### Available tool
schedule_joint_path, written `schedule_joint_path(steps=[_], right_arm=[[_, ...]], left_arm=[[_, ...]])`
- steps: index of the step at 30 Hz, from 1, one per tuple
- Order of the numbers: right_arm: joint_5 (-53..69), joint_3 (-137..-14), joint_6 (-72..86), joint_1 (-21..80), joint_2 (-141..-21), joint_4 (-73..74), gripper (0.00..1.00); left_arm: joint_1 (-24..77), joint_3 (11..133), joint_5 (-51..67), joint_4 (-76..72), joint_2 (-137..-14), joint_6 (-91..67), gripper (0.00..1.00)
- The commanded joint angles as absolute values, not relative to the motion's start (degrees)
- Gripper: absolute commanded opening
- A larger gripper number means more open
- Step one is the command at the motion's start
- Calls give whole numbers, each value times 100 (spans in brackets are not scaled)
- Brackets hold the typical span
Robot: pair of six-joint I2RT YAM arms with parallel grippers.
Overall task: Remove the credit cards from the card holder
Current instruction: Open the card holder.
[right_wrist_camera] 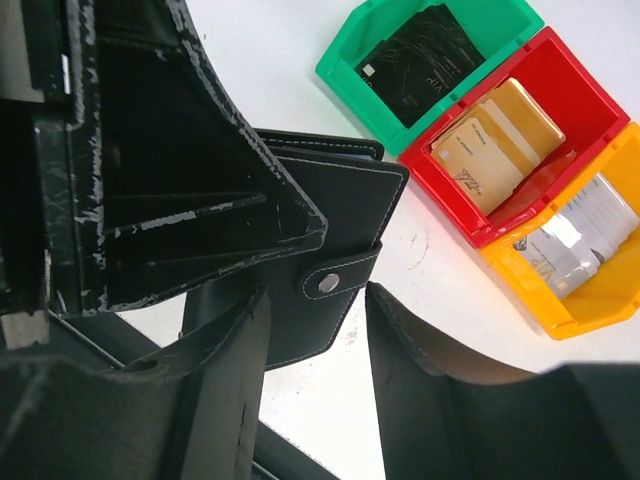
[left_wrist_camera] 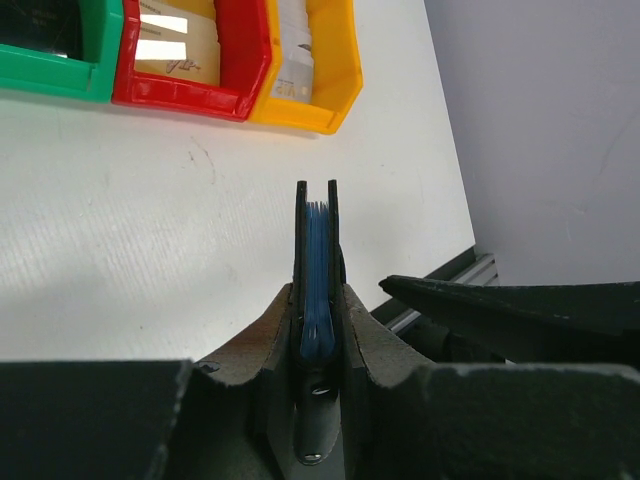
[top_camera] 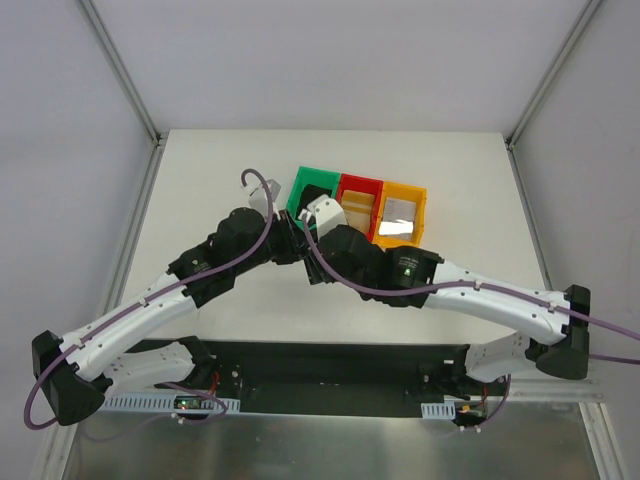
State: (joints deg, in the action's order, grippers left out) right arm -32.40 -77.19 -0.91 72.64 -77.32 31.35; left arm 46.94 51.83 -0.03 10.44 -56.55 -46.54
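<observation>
The black card holder [left_wrist_camera: 316, 250] stands edge-on in my left gripper [left_wrist_camera: 318, 305], which is shut on its lower end. Thin blue edges show between its two black covers; whether they are cards or lining I cannot tell. From the right wrist, the card holder [right_wrist_camera: 345, 205] shows its stitched face and a closure tab [right_wrist_camera: 335, 281] with a silver snap. My right gripper [right_wrist_camera: 316, 292] is open, its fingers on either side of that tab and gripping nothing. In the top view both grippers meet near the green bin, left gripper [top_camera: 283, 241] and right gripper [top_camera: 312, 236], hiding the holder.
Three bins stand in a row just beyond the grippers. The green bin [right_wrist_camera: 345, 75] holds black cards [right_wrist_camera: 415, 60], the red bin [right_wrist_camera: 590, 100] beige and gold cards [right_wrist_camera: 495, 140], and the yellow bin [right_wrist_camera: 600, 310] a silver card [right_wrist_camera: 575, 235]. The table's front edge is close.
</observation>
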Motion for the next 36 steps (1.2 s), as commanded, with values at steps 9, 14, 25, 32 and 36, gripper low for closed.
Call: schedule_joint_path(steps=[9, 14, 25, 32, 36], right_arm=[[-3744, -8130, 220, 7286, -8024, 3375, 41], [-3867, -8218, 220, 7286, -8138, 3489, 42], [-3920, -8323, 246, 7260, -8323, 3691, 39], [-3946, -8358, 281, 7216, -8464, 3805, 36], [-3964, -8385, 290, 7189, -8534, 3832, 35]], left_arm=[[4764, 5353, -176, 967, -5458, -4834, 0], [4772, 5335, -193, 967, -5440, -4843, 0], [4790, 5344, -185, 967, -5388, -4860, 0], [4790, 5432, -114, 967, -5388, -4887, 0], [4808, 5441, -106, 967, -5353, -4904, 0]])
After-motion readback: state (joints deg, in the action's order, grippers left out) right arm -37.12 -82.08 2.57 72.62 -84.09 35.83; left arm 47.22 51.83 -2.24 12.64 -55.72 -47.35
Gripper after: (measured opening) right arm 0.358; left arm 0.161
